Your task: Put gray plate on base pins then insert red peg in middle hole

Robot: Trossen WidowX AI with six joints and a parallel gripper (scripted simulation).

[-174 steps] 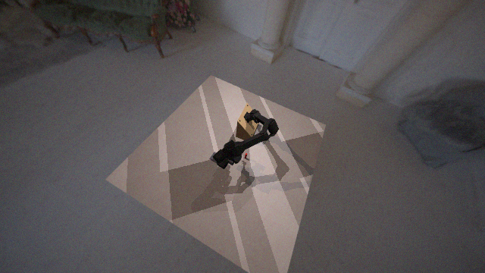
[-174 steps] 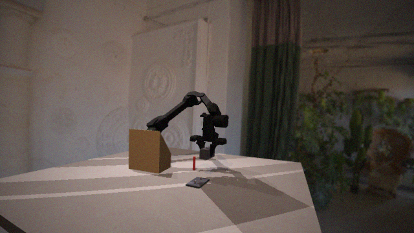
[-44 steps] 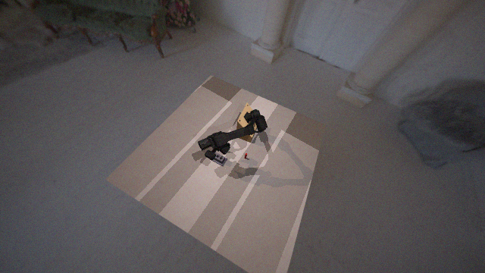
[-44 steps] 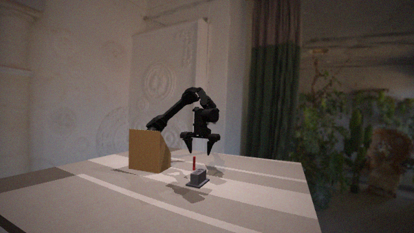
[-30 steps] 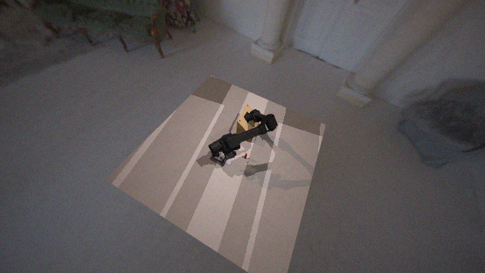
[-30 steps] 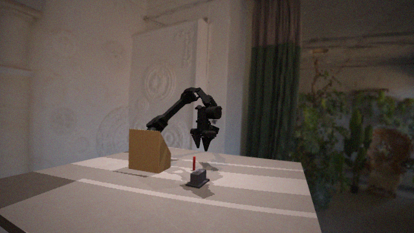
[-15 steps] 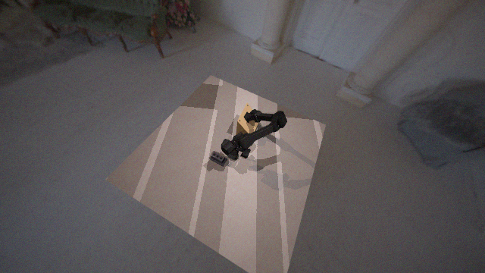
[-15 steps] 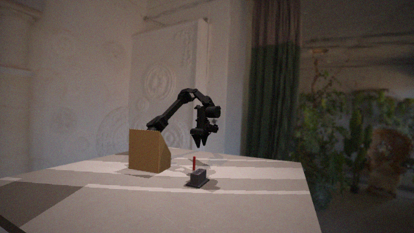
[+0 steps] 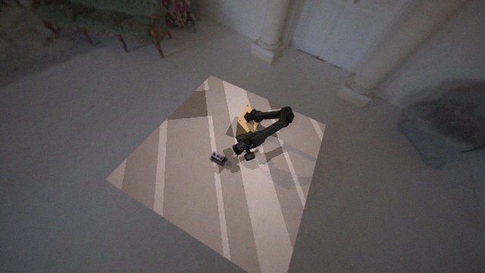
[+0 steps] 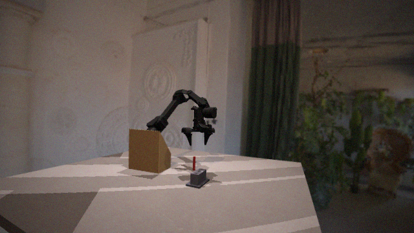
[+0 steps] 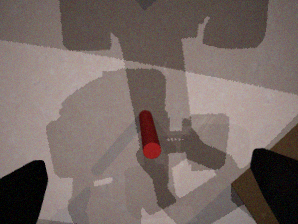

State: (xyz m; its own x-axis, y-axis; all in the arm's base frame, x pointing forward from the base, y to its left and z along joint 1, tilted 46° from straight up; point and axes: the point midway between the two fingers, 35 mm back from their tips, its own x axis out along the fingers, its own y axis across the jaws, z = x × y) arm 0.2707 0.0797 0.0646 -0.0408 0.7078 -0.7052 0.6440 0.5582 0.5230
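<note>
The gray plate (image 10: 198, 176) (image 9: 218, 157) lies flat on the dark base (image 10: 193, 185), with its three holes facing up in the top view. The red peg (image 10: 194, 163) (image 11: 149, 135) stands upright on the table just behind the base. My gripper (image 10: 197, 140) (image 9: 248, 155) (image 11: 152, 164) is open and empty. It hangs well above the peg, almost straight over it. In the wrist view the peg sits between the two dark fingers, seen end-on from above. In the top view the peg is hidden under the gripper.
A tan wedge-shaped block (image 10: 147, 150) (image 9: 246, 113) carries the arm's foot at the back of the striped table top (image 10: 226, 207). The table's right edge drops off to the room floor.
</note>
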